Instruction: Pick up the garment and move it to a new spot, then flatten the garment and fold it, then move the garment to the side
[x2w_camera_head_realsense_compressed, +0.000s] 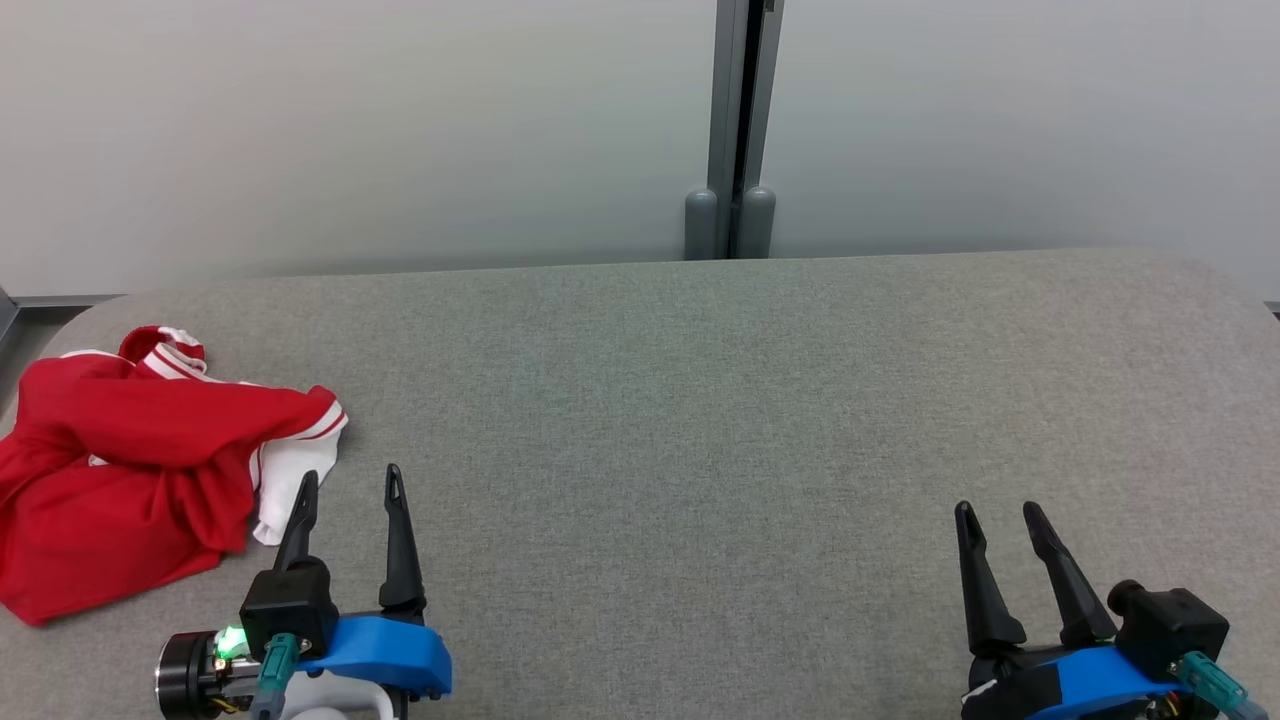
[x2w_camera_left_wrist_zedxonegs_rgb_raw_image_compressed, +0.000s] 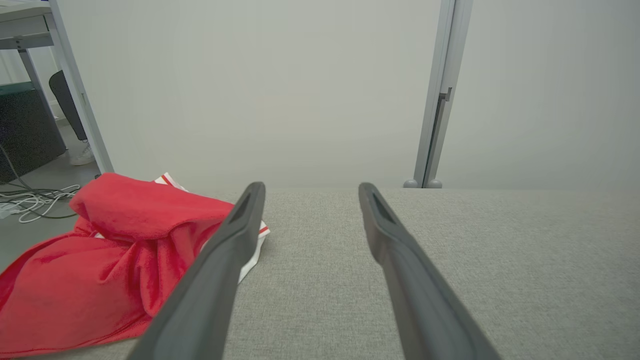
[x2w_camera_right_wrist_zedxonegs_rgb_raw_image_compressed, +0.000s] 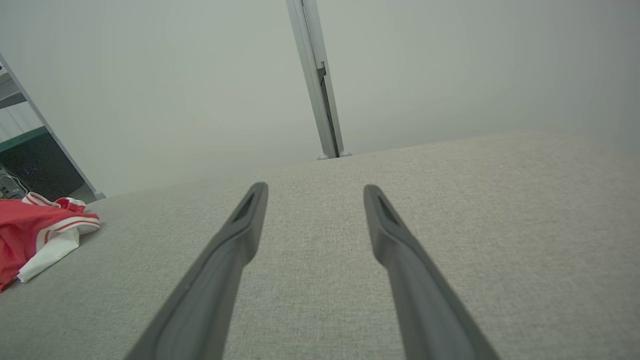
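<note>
Garment, red with white-striped ribbed trim and a white panel, lay bunched in a loose heap at the left edge of the grey fabric-covered surface, nearer the far-left corner than the near one. Part of it ran past the picture's border, so its full outline could not be told.

The left gripper stood with its fingers parted and held nothing. One fingertip appeared just beside the white panel in the head view, but was well above the surface and not touching the garment. The right gripper, likewise parted and empty, was over the near-right part of the surface, well apart from the garment.

Judged from its soft folds and napped look, the cloth was probably light, limp and not fragile. It would likely sag and trail when lifted and could drag on the textured covering. The striped cuff, a thicker ribbed band at the heap's near-right side, appeared to offer the firmest pinch. A raised fold in the red cloth would serve as an alternative.

No brand, label or legible writing was visible on the garment or elsewhere.
</note>
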